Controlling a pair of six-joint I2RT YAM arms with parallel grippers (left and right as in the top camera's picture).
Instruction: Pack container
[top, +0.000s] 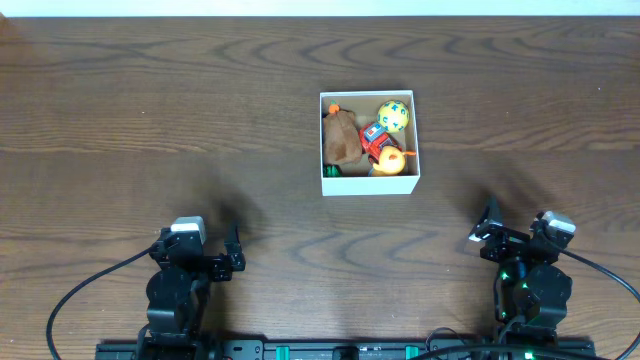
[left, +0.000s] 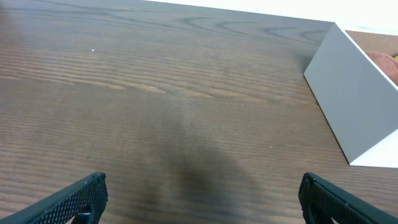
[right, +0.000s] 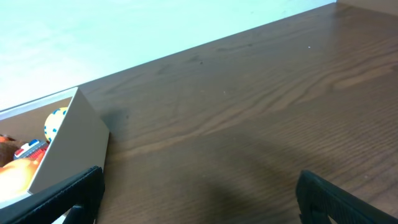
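Left hand (left: 200, 200) and right hand (right: 198, 196) gape empty, well short of the container (top: 368, 184) (square, barely skewed).

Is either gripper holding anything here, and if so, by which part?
Nothing is held. The left gripper and right gripper are both open over the table, apart from the container, where the toys lie.

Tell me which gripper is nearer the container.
Right. The right gripper sits robot-side and right of the container; the left gripper sits robot-side and left, farther off.
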